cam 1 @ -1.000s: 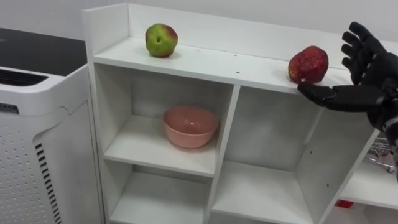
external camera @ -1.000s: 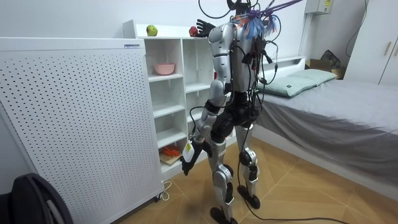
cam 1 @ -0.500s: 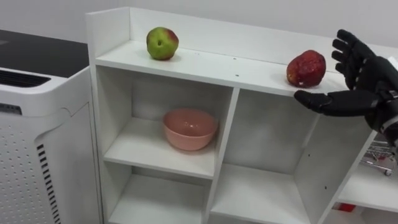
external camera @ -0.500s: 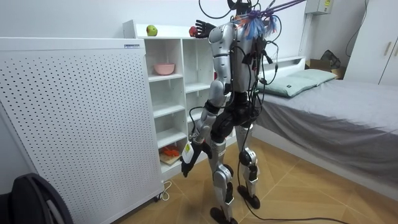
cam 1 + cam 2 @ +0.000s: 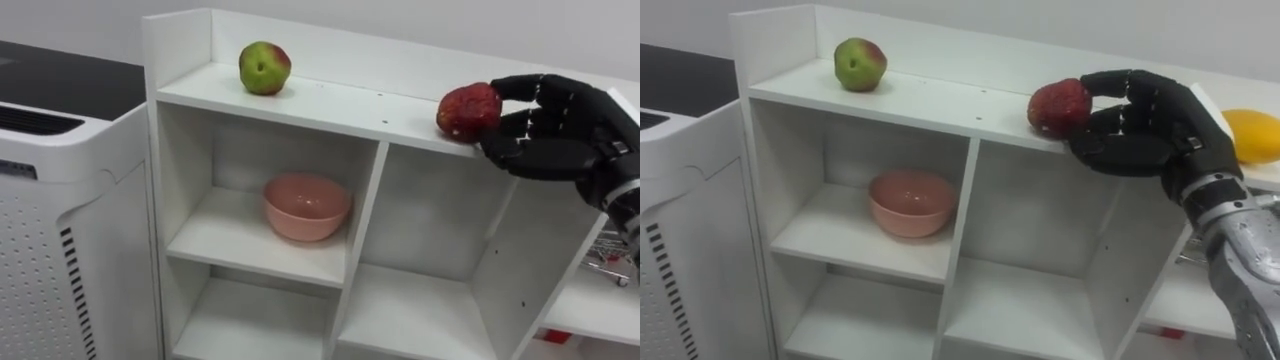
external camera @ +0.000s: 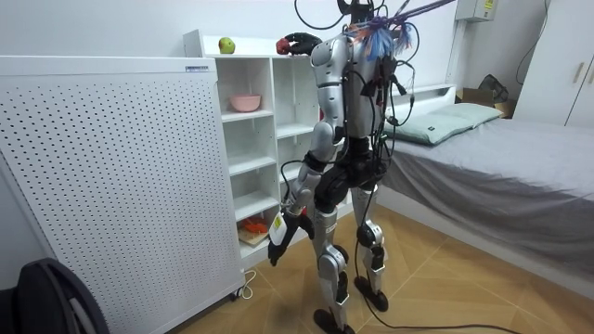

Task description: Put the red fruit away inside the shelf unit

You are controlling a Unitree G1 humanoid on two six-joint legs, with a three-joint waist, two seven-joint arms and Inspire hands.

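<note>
I see my right hand (image 5: 552,150) raised to the top board of the white closet (image 5: 320,106); its fingers (image 5: 520,88) are curled round the red apple (image 5: 467,110), with the upper ones lying over the top and right side of the fruit and the thumb in front, low at the board's edge. The red apple sits on the top board, above the upper right compartment. The green apple (image 5: 265,68) stands on the same board, well apart from the red one, near the closet's left end and close to the raised back rim. In the upper left compartment, below the green apple, a pink bowl (image 5: 307,205) stands upright on its shelf; the upper right compartment, under my hand, has white walls and a white floor. In the right eye view a yellow fruit (image 5: 1252,135) lies on the top board just beyond my wrist, partly hidden by it. A white appliance (image 5: 50,230) with a dark top stands just beside the closet on my left. In the room view I stand facing the closet, with a bed (image 6: 501,158) behind me on the room view's right; my left hand (image 6: 277,249) hangs low beside the thigh, and I cannot tell how its fingers are.
</note>
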